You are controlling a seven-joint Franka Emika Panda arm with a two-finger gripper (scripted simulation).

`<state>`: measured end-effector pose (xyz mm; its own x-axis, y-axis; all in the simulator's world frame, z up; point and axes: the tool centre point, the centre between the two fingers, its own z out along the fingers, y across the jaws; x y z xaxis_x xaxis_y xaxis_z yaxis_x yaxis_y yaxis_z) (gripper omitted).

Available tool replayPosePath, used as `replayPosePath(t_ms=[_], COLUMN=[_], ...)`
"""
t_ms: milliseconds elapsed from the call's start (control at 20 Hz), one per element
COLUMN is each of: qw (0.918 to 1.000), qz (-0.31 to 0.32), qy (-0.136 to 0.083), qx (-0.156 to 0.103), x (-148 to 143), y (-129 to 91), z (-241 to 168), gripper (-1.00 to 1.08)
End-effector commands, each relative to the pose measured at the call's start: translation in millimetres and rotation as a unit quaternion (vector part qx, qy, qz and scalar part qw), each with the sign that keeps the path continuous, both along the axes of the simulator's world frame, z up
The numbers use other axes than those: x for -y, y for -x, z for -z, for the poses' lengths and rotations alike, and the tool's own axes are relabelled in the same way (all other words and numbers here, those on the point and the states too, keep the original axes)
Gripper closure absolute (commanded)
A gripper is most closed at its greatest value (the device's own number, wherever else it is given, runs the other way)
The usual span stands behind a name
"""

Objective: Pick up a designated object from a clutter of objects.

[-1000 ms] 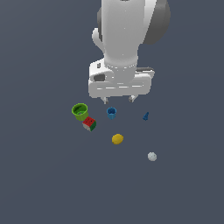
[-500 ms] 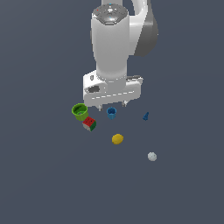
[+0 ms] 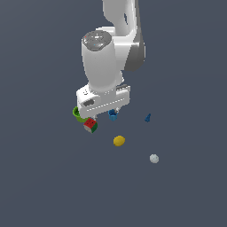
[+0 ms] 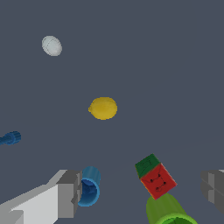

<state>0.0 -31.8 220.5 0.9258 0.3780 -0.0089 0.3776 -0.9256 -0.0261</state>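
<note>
Exterior view, left to right. Bright green plastic cup [image 3: 78, 114], partly hidden behind the white hand of the arm; part of the rim and side wall show. Touching or just beside it, the small puzzle-style cube with red, green and white faces [image 3: 91, 125] sits on the dark grey counter [image 3: 44, 177], tilted on a corner, red face up; contact with the cup cannot be settled. Above both hangs the white gripper [image 3: 106, 116]; its fingers are largely lost behind the hand body from here. Small blue cup [image 3: 112, 115] peeks out under the hand, partly covered. Yellow lemon-like lump [image 3: 119, 141] lies apart, nearer the viewer. Tiny blue cone-like piece [image 3: 148, 117] stands well off to the exterior view's right. Whitish ball [image 3: 154, 158] is farthest right, alone.

Wrist view: the two grey fingers [image 4: 69, 194] are spread wide, nothing between the pads. The cube lies in the gap, nearer one finger, not touched. Green cup cut off at the frame edge; blue cup stands upright against the other finger.
</note>
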Motion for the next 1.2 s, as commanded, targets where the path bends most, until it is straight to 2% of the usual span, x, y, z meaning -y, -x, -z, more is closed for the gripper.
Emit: replayPosePath(t_ms=[0, 550, 1150], qw=[0.9997, 0.992, 0.9722], qz=[-0.024, -0.126, -0.234], qy=[0.0, 0.0, 0.004], qx=[0.002, 0.007, 0.011], x=[8.6, 45.1, 81.7], y=[2.3, 18.0, 43.9], z=[11.6, 60.5, 109.2], gripper=[-0.92, -0.92, -0.92])
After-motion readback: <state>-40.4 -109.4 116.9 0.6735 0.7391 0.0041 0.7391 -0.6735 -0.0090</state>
